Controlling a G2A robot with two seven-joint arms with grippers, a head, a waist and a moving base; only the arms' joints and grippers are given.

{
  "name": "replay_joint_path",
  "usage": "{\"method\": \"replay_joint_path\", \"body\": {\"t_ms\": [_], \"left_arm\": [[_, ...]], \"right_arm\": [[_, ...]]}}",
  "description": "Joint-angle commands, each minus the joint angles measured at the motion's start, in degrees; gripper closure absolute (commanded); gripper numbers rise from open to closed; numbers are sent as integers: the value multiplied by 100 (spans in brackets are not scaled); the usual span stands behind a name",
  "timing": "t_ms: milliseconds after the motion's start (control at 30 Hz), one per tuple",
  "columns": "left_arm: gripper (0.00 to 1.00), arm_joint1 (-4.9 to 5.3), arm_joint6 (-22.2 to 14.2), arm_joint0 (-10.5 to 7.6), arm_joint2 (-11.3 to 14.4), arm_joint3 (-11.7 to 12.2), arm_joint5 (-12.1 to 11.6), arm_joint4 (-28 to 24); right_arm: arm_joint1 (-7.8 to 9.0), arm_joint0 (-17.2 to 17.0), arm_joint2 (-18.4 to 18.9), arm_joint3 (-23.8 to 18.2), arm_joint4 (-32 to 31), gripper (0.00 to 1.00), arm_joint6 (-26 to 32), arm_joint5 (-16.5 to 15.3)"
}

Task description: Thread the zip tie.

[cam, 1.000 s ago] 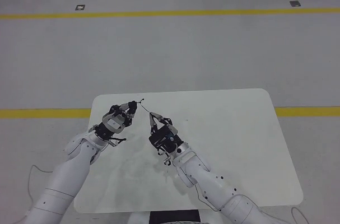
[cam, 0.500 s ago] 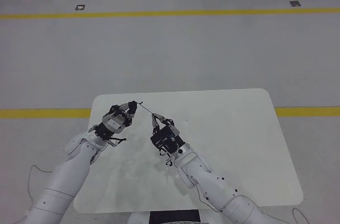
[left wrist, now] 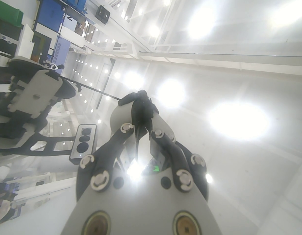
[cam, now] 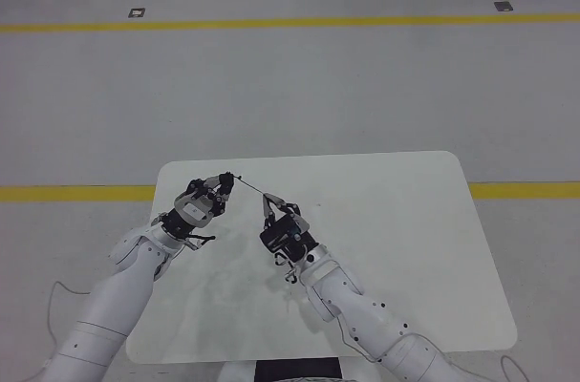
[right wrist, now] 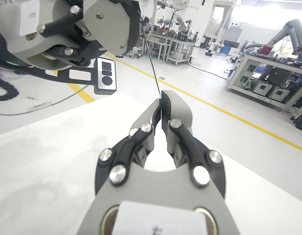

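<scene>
The zip tie point(cam: 248, 185) is a thin, black, flexible strap. It is held in the air above the rear-left part of the desk point(cam: 395, 229), drawn nearly straight between the two end effectors. The left end effector point(cam: 227, 179) is closed on one end of the strap. In the right wrist view, its fingers appear as flat grey plates edged with black padding, and a small dark block at the strap's end sits just beside the fingertips. The right end effector point(right wrist: 162, 98) is closed on the other end of the strap. Its ribbed black pads point(right wrist: 164, 107) are pressed together, and the strap leaves them at the very tip. Each end effector has grey moulded fingers carried on black linkage bars fastened with round, bright metal pins. In the top view, the two end effectors stand near each other but apart, joined only by the strap. The desk has a smooth, white, matte top, rectangular with rounded corners. It stands on a pale floor point(cam: 366, 95) marked with a yellow line point(cam: 70, 193).
</scene>
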Motion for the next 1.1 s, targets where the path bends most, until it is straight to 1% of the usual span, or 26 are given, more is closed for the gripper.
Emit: {"method": "replay_joint_path", "body": {"t_ms": [0, 33, 67, 100, 200, 300, 400, 467, 500, 833, 900, 1000, 1067], "left_arm": [[100, 0, 0, 0, 0, 0, 0, 0], [100, 0, 0, 0, 0, 0, 0, 0], [100, 0, 0, 0, 0, 0, 0, 0], [100, 0, 0, 0, 0, 0, 0, 0], [100, 0, 0, 0, 0, 0, 0, 0], [100, 0, 0, 0, 0, 0, 0, 0], [100, 0, 0, 0, 0, 0, 0, 0], [100, 0, 0, 0, 0, 0, 0, 0], [100, 0, 0, 0, 0, 0, 0, 0], [100, 0, 0, 0, 0, 0, 0, 0], [100, -19, 89, 12, 44, -74, -57, -33], [100, -38, -39, -7, 68, -73, -106, -79], [100, -39, -272, -32, 39, -89, -63, -143]], "right_arm": [[18, 18, -10, 3, 0, 100, 51, 12], [36, 67, -45, 16, 0, 90, 76, 1], [60, 120, -97, 5, 0, 18, 118, 49], [73, 131, -123, -27, 0, 0, 154, 115], [125, 120, -116, -114, 0, 0, 276, 293], [212, 50, -3, -271, 0, 0, 344, 445], [327, -65, 143, -496, 0, 0, 425, 511], [429, -221, 321, -726, 0, 0, 522, 489], [447, -239, 359, -748, 0, 0, 559, 507], [447, -239, 359, -748, 0, 0, 559, 507], [445, -256, 372, -753, 29, 0, 564, 498], [454, -367, 591, -753, 243, 0, 576, 505], [472, -452, 806, -817, 430, 0, 574, 511]]}}
